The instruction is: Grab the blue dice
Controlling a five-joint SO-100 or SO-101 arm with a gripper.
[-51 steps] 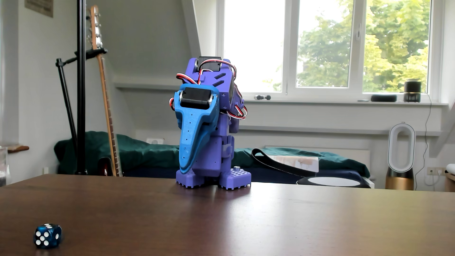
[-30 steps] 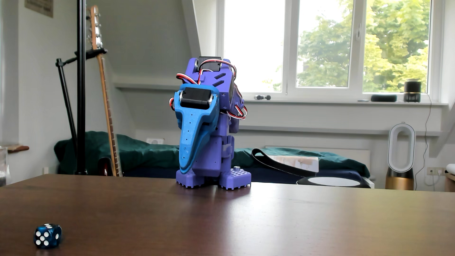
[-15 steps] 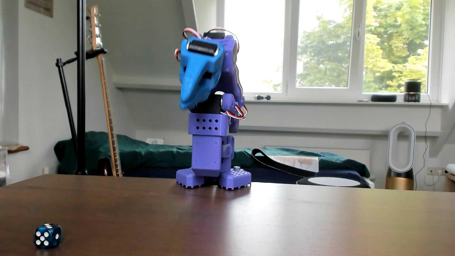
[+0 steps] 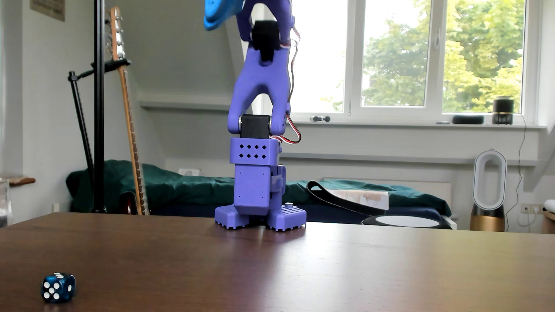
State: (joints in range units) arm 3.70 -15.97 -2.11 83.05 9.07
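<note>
The blue dice (image 4: 58, 287) is a small dark translucent-blue cube with white pips, resting on the brown table (image 4: 300, 270) near its front left corner. The purple arm (image 4: 259, 90) stands upright on its base (image 4: 259, 217) at the table's far edge. Only the light-blue tip of my gripper (image 4: 213, 20) shows at the top edge of the view, high above the table and far from the dice. The rest of it is cut off, so how its jaws stand cannot be made out.
Behind the table's far left edge stand a black pole (image 4: 98, 120) and a guitar (image 4: 129, 135). A green-covered bed (image 4: 180, 186), a white and gold fan (image 4: 489, 192) and windows lie beyond the table.
The arm has unfolded from its low resting pose and swung upward, carrying the gripper from in front of the base to the top edge of the view. The dice has not moved.
</note>
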